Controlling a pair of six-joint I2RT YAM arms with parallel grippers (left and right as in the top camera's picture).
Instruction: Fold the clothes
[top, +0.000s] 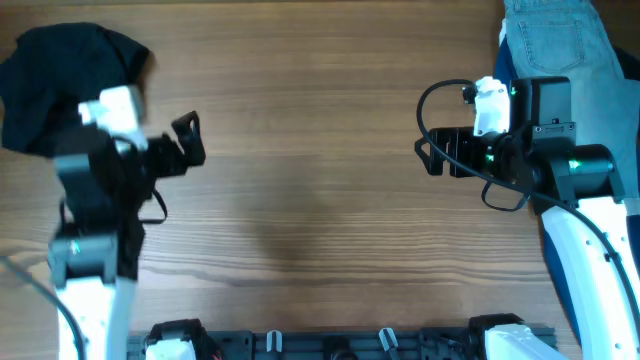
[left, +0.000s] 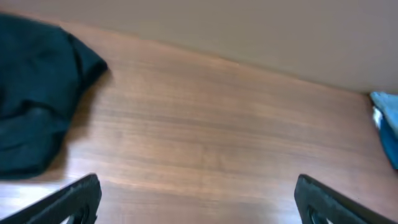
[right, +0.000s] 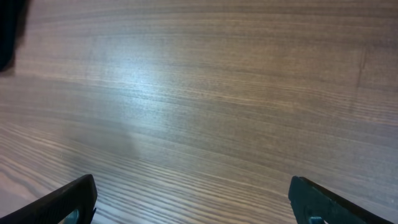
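Observation:
Pale-blue denim shorts (top: 553, 40) lie at the table's far right corner on a dark-blue garment (top: 628, 68); my right arm covers their near part. A crumpled black garment (top: 55, 80) sits at the far left corner. My left gripper (top: 191, 140) hovers open just right of it, over bare wood, holding nothing. My right gripper (top: 430, 158) is open and empty, left of the shorts and pointing at the table's middle. In the left wrist view the black garment (left: 37, 93) lies left of the open gripper (left: 198, 200). The right wrist view shows only wood between the fingers (right: 68, 202).
The wooden table (top: 310, 120) stretches between the two grippers. A strip of blue cloth (left: 387, 121) shows at the right edge of the left wrist view. A dark rail with clips (top: 330, 342) runs along the near edge.

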